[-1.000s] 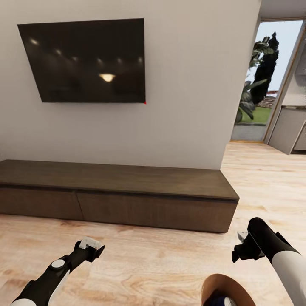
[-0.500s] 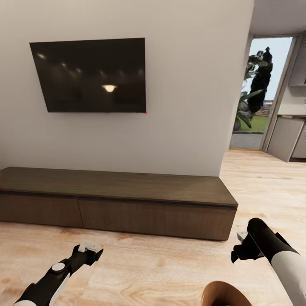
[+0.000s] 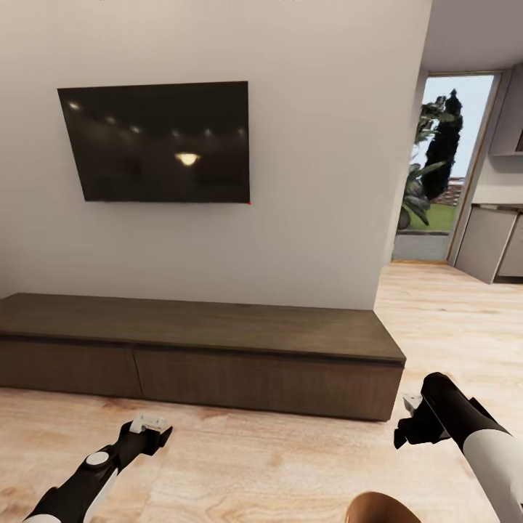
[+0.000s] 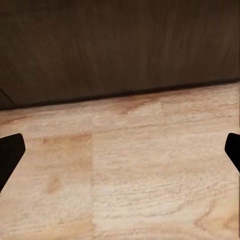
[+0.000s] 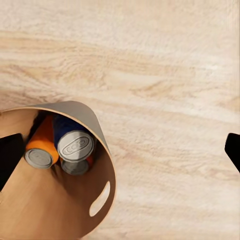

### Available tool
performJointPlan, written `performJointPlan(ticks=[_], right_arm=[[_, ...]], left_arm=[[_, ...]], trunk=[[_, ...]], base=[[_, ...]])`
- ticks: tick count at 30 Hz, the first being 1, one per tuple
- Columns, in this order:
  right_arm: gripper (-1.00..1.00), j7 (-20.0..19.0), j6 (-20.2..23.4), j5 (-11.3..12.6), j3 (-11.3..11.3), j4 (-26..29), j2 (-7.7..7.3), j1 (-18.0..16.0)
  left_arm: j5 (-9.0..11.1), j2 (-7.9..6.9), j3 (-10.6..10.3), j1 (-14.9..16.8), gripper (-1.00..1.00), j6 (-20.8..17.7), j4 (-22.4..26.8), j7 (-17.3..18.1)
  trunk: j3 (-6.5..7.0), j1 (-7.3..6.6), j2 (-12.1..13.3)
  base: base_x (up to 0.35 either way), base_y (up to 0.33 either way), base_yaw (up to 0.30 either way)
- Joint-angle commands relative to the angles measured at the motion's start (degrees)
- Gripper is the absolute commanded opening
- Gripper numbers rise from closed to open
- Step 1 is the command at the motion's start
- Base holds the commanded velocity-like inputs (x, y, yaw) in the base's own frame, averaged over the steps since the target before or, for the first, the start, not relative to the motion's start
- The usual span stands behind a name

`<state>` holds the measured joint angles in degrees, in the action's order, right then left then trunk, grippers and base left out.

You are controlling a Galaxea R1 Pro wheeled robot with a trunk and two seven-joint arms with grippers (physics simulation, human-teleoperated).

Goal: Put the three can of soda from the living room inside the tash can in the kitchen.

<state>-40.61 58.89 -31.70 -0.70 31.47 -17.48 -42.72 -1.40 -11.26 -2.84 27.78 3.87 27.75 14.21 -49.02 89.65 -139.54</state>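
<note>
The copper-brown tash can (image 3: 380,508) pokes up at the head view's bottom edge, on the wood floor between my arms. In the right wrist view I look into the tash can (image 5: 104,150): a blue can of soda (image 5: 75,143), an orange one (image 5: 42,150) and a third (image 5: 75,168), half hidden under the blue, lie inside. My right gripper (image 3: 411,426) hangs open above and beside the bucket, its fingertips (image 5: 10,160) spread wide. My left gripper (image 3: 149,426) is open over bare floor near the dark-wood cabinet (image 4: 120,45).
This is the living room: a black television (image 3: 156,142) on the white wall and a long low dark-wood cabinet (image 3: 196,327) straight ahead. To the right, wood floor (image 3: 450,312) leads past a glass door with plants (image 3: 436,167) towards grey cabinets (image 3: 490,240).
The whole head view has shifted: television and cabinet sit lower in the picture and the tash can has slid nearly off the bottom edge. Both arms hold their pose.
</note>
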Motion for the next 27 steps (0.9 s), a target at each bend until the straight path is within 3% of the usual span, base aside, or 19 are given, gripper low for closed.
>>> performJointPlan(ticks=[1,14,27], right_arm=[[1.00,0.0,0.0,0.0,0.0,0.0,0.00,0.0],[1.00,0.0,0.0,0.0,0.1,0.0,0.10,0.1],[1.00,0.0,0.0,0.0,0.1,0.0,0.13,1.0]], left_arm=[[0.0,0.04,0.0,0.0,1.00,0.0,0.0,0.0],[0.0,0.19,0.0,0.2,1.00,0.0,-1.7,-0.1],[0.1,0.19,0.0,0.3,1.00,0.1,-2.9,-0.1]], trunk=[[0.18,-0.23,0.4],[2.47,-3.08,5.6],[3.83,-5.94,10.8]], base=[[0.000,0.000,0.000],[0.000,0.000,0.000],[0.000,0.000,0.000]])
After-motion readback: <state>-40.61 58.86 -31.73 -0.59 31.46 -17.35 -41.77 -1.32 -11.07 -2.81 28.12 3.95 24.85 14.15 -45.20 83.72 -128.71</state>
